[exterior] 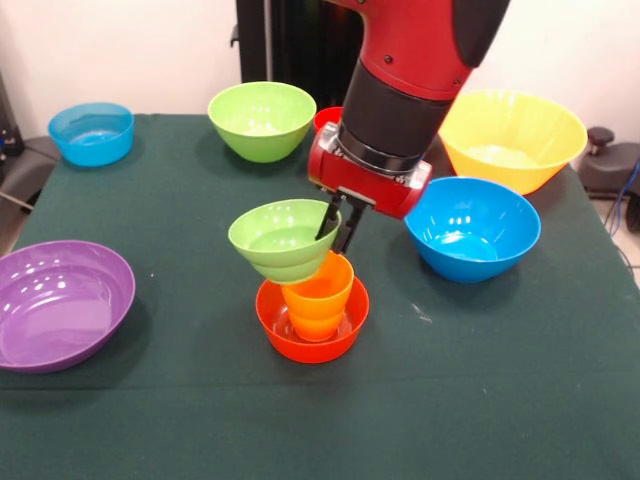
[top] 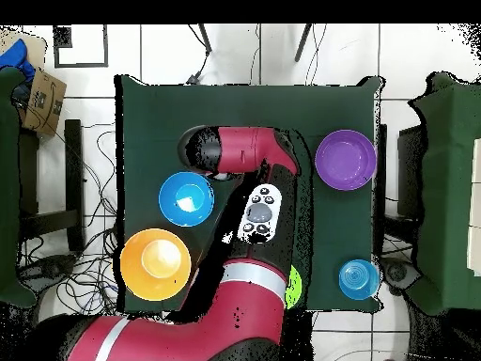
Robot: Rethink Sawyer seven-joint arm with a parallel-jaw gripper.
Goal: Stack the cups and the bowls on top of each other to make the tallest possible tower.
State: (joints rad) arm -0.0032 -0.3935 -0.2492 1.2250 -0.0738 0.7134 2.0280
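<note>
The pincer (exterior: 338,226) is seen clamped on the right-hand rim of the small green bowl (exterior: 284,238), its two dark fingers (exterior: 346,229) set one on either side of the thin glossy wall. The bowl is held tilted, its underside resting on the mouth of the tapered yellow-orange cup (exterior: 319,296). That cup is stood upright inside the small orange bowl (exterior: 311,323), low and round, on the dark green cloth of the tabletop (exterior: 480,400).

Behind the arm, part of a red cup (exterior: 326,118) is glimpsed. Around the stack, smooth shiny plastic bowls are spread well apart: a larger green bowl (exterior: 262,120), a big yellow bowl (exterior: 513,138), a blue bowl (exterior: 472,228), a smaller translucent blue bowl (exterior: 91,132) and a wide shallow purple bowl (exterior: 62,303).
</note>
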